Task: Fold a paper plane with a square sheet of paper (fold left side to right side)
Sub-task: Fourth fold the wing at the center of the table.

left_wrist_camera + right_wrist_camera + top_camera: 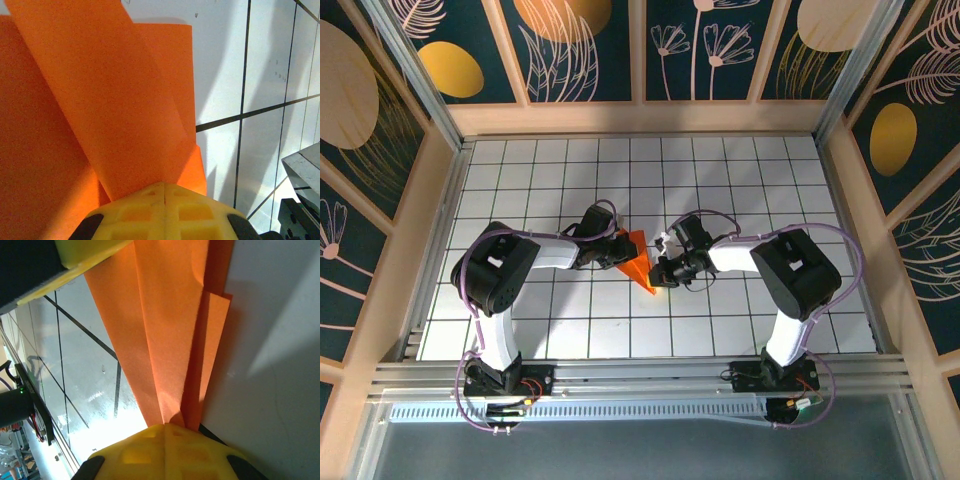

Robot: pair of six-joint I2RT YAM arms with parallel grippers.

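Note:
The paper plane (637, 260) is bright orange paper folded into a narrow pointed dart, lying mid-table with its tip toward the near side. My left gripper (617, 243) holds its wide far end and is shut on it. In the left wrist view the yellow fingers (145, 210) meet on the layered paper plane (110, 100). My right gripper (663, 272) is shut on the pointed near end. In the right wrist view its yellow fingers (195, 450) pinch the pleated paper plane (160, 330), and the left gripper's yellow finger (85, 252) shows at the top left.
The white grid table (770, 180) spreads around both arms. Wooden walls (640, 118) close it at the back and sides, and a metal rail (640, 375) runs along the near edge. Part of the right arm (300, 200) shows at the left wrist view's lower right.

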